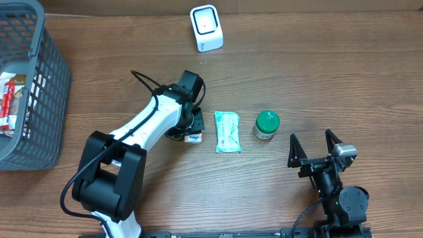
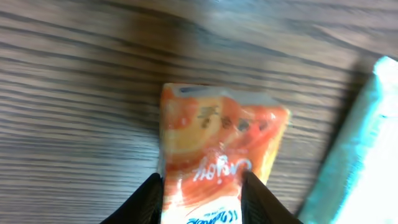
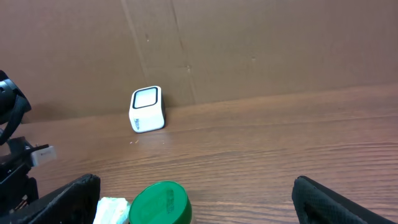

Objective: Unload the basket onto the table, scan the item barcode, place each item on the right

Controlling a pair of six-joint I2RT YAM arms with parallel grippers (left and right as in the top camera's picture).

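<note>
An orange snack packet (image 2: 217, 143) lies flat on the wooden table. My left gripper (image 2: 202, 178) is down over it, with a black finger pressed against each long side, so it is shut on the packet. From overhead, the left gripper (image 1: 188, 131) hides all but a corner of the packet (image 1: 193, 138). The white barcode scanner (image 1: 206, 28) stands at the back of the table, also visible in the right wrist view (image 3: 147, 109). My right gripper (image 1: 314, 147) rests open near the front right, with nothing between its fingers (image 3: 68, 196).
A teal packet (image 1: 227, 131) lies just right of the left gripper. A green-lidded jar (image 1: 267, 123) stands beside that packet and ahead of the right gripper. A grey wire basket (image 1: 46, 86) holding packets sits at the far left.
</note>
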